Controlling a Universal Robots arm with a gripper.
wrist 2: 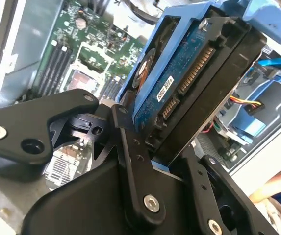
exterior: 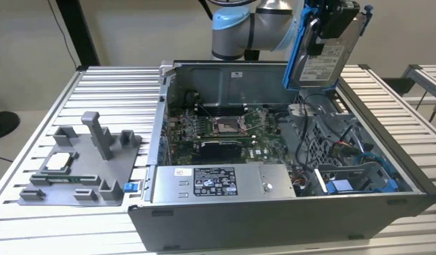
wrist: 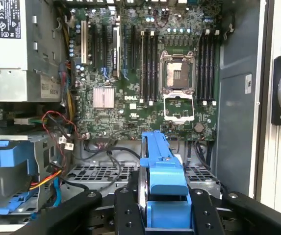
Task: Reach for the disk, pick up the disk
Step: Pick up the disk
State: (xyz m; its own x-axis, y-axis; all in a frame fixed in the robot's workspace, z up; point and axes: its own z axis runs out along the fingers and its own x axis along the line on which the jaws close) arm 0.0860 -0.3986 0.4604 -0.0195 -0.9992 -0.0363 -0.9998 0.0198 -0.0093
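Disk (exterior: 323,56) clamped on edge in gripper (exterior: 331,26), hanging above open case (exterior: 274,223). Grip looks firm; lift best kept vertical, clear of cables (wrist: 57,176).

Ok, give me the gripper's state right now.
Gripper: shut on the disk, holding it up above the open computer case.

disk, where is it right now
The disk hangs clamped in the gripper at the top of the exterior view, towards its right, lifted above the open computer case and its far right corner.
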